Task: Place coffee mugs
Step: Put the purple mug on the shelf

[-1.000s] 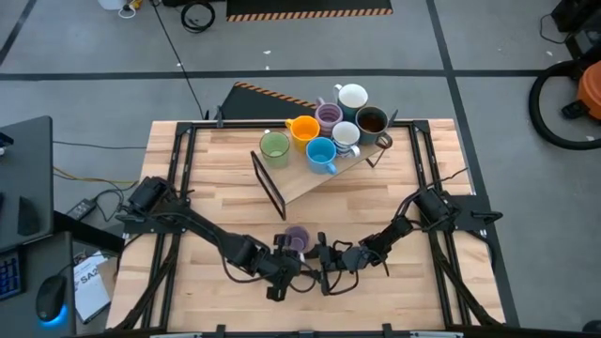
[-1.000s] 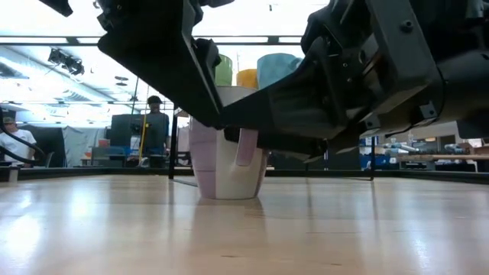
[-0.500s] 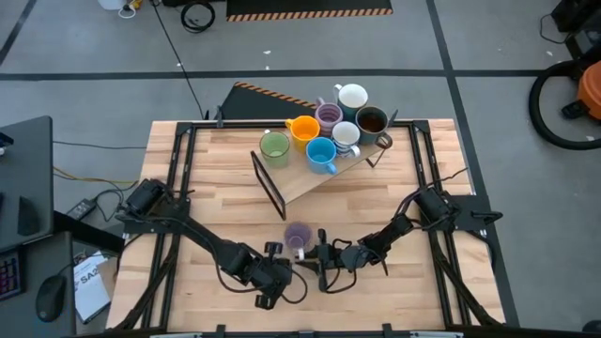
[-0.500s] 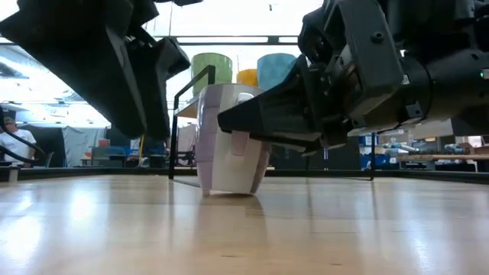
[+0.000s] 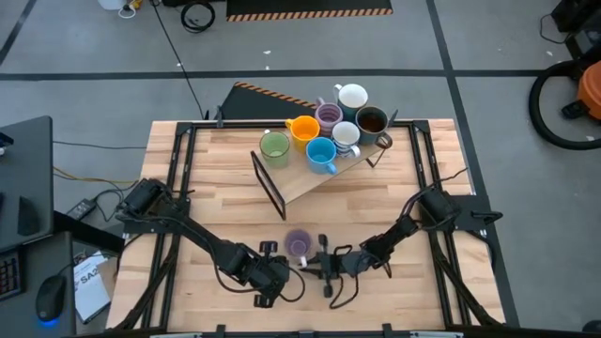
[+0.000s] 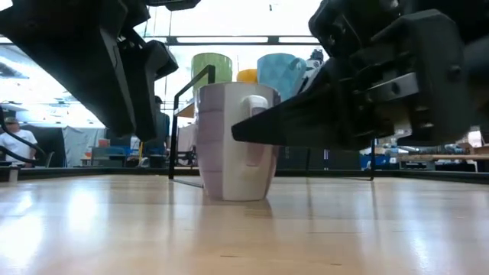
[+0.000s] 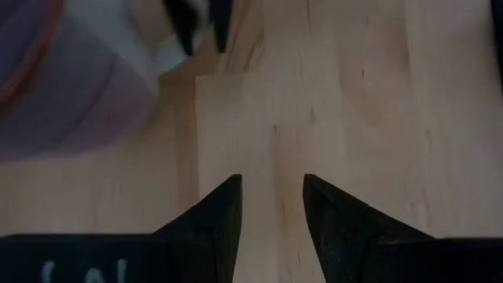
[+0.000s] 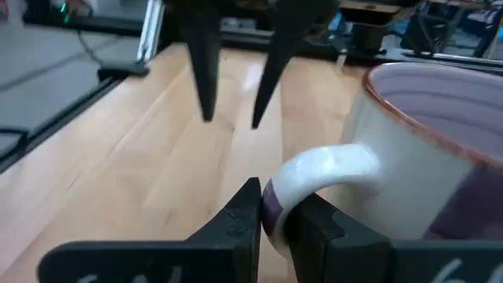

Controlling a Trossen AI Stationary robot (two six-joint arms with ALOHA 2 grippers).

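A lilac mug (image 5: pixel 298 244) was shown standing upright on the wooden table (image 5: pixel 216 188), near its front edge and between the 2 grippers. Its white handle (image 8: pixel 318 174) was pinched between the fingers of the right gripper (image 5: pixel 319 264), whose jaws were clamped on it, as seen in the right wrist view. The left gripper (image 5: pixel 268 252) was held just beside the mug without touching it; its jaws stood slightly apart with only bare tabletop between them. In the low view, the lilac mug (image 6: pixel 233 140) was seen flat on its base, with the handle turned toward the camera.

6 further mugs were grouped on a tilted wooden board (image 5: pixel 310 183) at the table's rear: a green mug (image 5: pixel 274 145), an orange mug (image 5: pixel 302 129), a blue mug (image 5: pixel 321 154), a second lilac mug (image 5: pixel 328 115), a white mug (image 5: pixel 352 97) and a dark brown mug (image 5: pixel 372 121). A seventh, also white (image 5: pixel 346 134), stood among them.
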